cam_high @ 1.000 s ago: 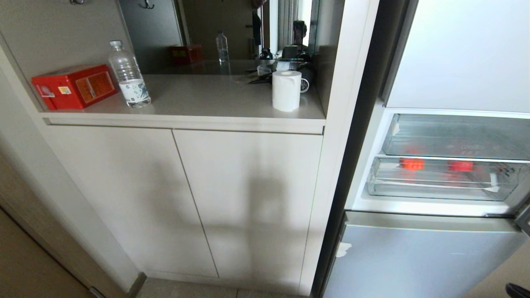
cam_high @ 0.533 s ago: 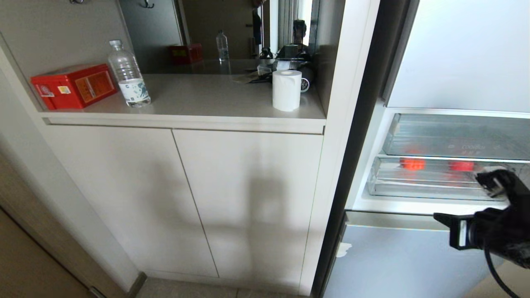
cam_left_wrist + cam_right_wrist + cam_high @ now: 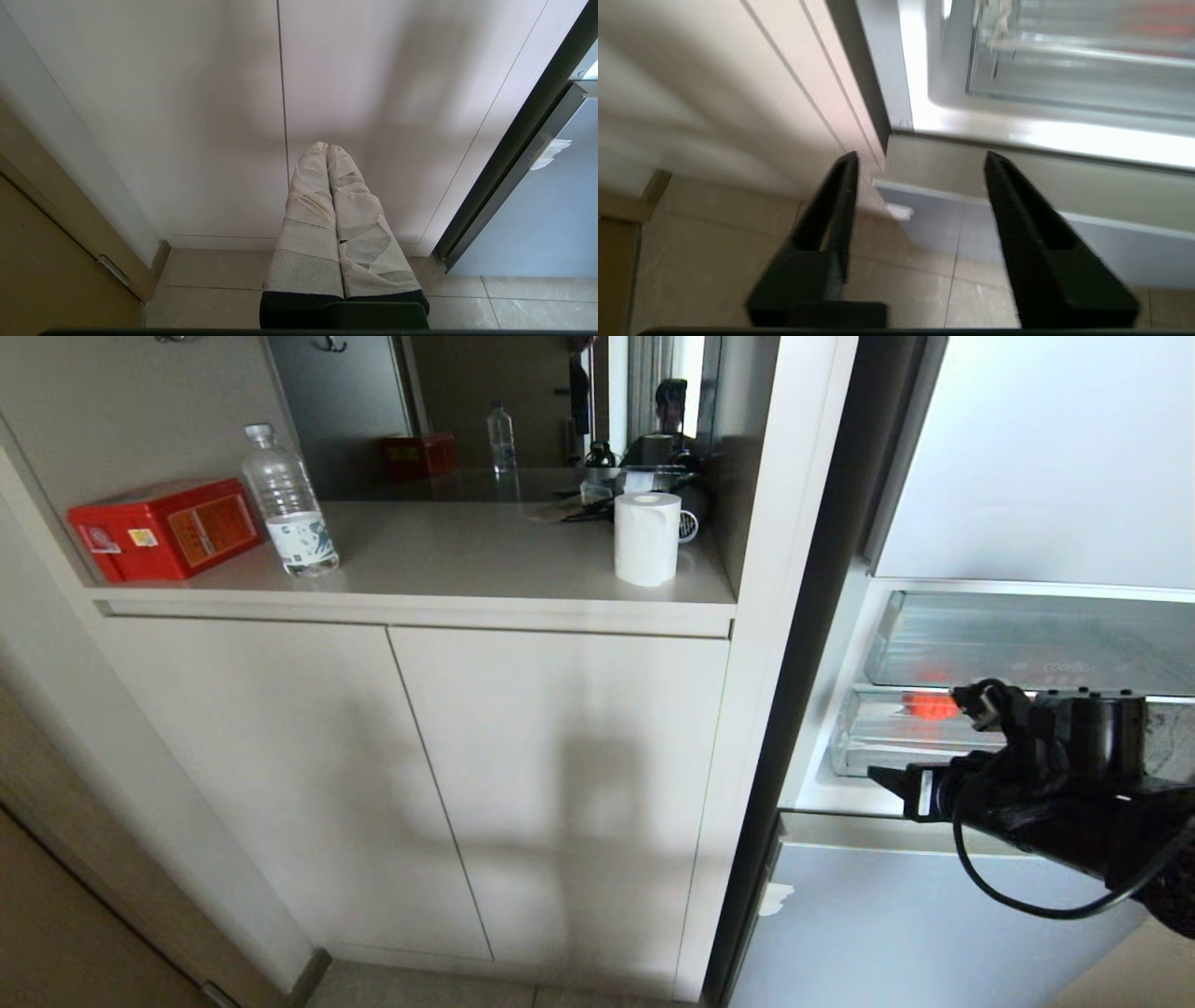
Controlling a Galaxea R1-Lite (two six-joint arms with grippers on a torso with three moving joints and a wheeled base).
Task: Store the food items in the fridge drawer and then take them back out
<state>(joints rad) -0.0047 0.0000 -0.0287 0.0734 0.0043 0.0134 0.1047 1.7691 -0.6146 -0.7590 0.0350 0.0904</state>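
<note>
The fridge drawer (image 3: 873, 739) is a clear plastic bin in the opened fridge compartment at the right. One red food item (image 3: 929, 707) shows through its front wall. My right arm (image 3: 1046, 798) reaches in from the right, just in front of the drawer, and hides the drawer's right part. In the right wrist view my right gripper (image 3: 920, 158) is open and empty, over the top edge of the lower fridge door, with the drawer (image 3: 1064, 70) beyond it. My left gripper (image 3: 327, 147) is shut, its fingers wrapped in tape, and hangs low before the cabinet doors.
A counter (image 3: 448, 569) at the left holds a red box (image 3: 168, 527), a water bottle (image 3: 288, 504) and a paper roll (image 3: 646, 539). A second clear bin (image 3: 1027, 639) sits above the drawer. The pale-blue lower fridge door (image 3: 887, 915) is below it. A mirror behind the counter reflects a person (image 3: 668, 406).
My right arm has come up from the bottom right and moved left across the drawer front, hiding a second red item. Its jaws have opened. The left arm has not moved.
</note>
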